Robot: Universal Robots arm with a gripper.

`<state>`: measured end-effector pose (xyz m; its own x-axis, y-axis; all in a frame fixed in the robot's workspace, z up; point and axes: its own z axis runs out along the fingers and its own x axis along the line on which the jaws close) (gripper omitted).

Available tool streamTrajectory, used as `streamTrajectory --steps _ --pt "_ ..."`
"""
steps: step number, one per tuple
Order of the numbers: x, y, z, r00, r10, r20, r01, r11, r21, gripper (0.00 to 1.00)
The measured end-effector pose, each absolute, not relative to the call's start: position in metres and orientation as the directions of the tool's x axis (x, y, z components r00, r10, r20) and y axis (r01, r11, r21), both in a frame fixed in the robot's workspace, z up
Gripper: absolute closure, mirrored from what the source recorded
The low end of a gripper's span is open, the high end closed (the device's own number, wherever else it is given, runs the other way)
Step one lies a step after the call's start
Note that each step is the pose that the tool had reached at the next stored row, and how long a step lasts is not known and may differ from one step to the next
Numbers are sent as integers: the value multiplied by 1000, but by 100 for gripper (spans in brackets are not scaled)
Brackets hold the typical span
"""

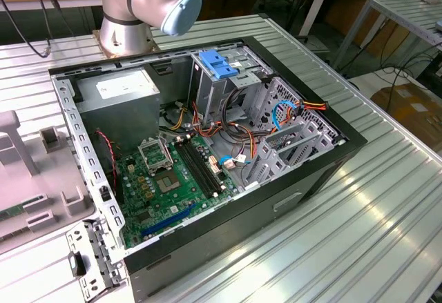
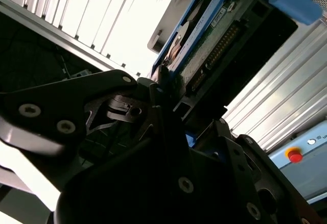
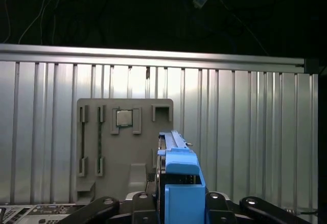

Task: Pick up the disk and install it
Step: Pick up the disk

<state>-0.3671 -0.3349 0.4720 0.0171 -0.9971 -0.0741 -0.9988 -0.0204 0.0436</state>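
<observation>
Above the ribbed desk (image 3: 255, 132) and its grey fixture plate (image 3: 125, 147), my hand (image 3: 176, 202) is clamped on the disk (image 3: 181, 180), so pickup is judged complete; installation into the open computer case (image 1: 228, 227) is not yet done.

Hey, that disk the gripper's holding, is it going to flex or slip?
Probably stiff: the disk looks like a solid cased block with a bare circuit board. That exposed board suggests it is fragile to knocks. Its blue plastic rails look smooth, so it might slip in the gripper.
</observation>
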Motion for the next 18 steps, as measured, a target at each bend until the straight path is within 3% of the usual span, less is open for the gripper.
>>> streamTrajectory --steps 18 --pt "-354 -344 472 17 -997 -74 -999 -20 44 64"
